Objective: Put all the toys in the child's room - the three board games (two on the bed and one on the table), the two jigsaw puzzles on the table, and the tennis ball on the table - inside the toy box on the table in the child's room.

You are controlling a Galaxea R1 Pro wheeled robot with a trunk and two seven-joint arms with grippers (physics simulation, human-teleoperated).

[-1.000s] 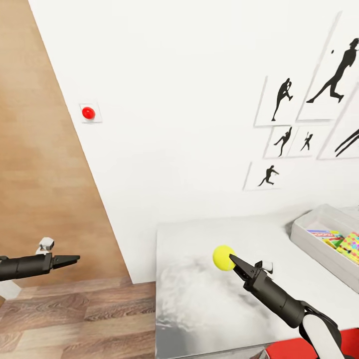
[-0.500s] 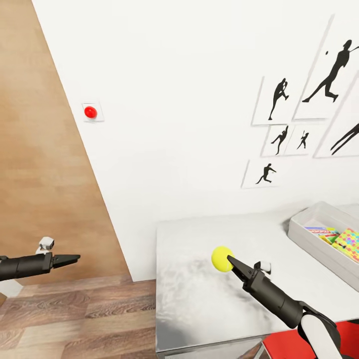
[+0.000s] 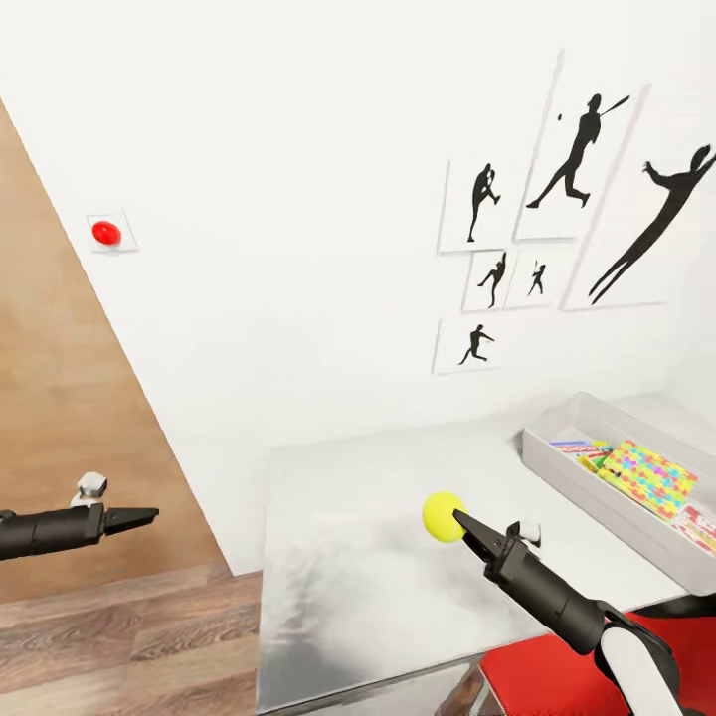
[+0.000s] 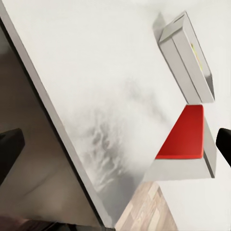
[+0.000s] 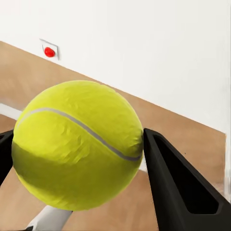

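The right gripper [image 3: 463, 521] is clamped on the tennis ball [image 3: 444, 516], holding it in the air above the white table [image 3: 338, 557]; in the right wrist view the ball [image 5: 77, 144] sits squeezed between the two dark fingers [image 5: 178, 183], touching both. Farther along the table, toward the right of the head view, stands the grey toy box [image 3: 597, 492], an open rectangular tray well apart from the ball. Inside it lie a board game with a brightly dotted cover [image 3: 646, 475], a second colourful box [image 3: 577, 449] just beside it at the wall end, and part of another at the near end; their exact kinds are too small to tell. A red chair [image 3: 537, 676] stands beside the table, under the right arm. The left gripper [image 3: 134, 517] hangs off to the left over the wooden floor [image 3: 129, 636], its jaws wide open, holding nothing. On the wall hang black silhouette pictures [image 3: 567, 199] and a red button [image 3: 105, 233].
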